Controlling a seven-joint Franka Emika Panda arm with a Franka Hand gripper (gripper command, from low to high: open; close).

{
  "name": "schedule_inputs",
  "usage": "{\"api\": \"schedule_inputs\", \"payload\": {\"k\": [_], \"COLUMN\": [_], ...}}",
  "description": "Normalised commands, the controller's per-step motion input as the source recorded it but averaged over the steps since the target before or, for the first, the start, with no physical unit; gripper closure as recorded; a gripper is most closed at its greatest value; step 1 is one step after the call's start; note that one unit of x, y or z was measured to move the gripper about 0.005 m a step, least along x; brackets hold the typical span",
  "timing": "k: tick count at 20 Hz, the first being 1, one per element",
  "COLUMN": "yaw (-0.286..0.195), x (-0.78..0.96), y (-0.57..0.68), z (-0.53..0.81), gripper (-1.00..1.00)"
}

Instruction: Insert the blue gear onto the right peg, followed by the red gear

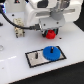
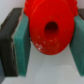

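The blue gear lies flat on the grey plate with a black border, seated at the plate's end toward the exterior view's right; the right peg sticks up through it. The other thin dark peg stands free beside it. My gripper hangs above and behind the plate, shut on the red gear. In the wrist view the red gear, with its centre hole, fills the space between my teal pads.
A small beige fixture stands at the exterior view's left with a black cable running past it. The white table spreads around the plate.
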Motion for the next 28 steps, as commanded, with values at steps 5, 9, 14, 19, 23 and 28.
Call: {"api": "schedule_inputs", "payload": {"k": [5,9,14,19,23,28], "yaw": [0.000,0.000,0.000,0.000,0.000,0.000], "x": [0.20,0.41,0.59,0.66,0.71,0.76], "y": [0.00,0.00,-0.03,-0.12,-0.20,-0.16], "z": [0.45,0.42,0.41,0.36,0.29,0.23], "gripper": [1.00,1.00,1.00,1.00,1.00,1.00]}}
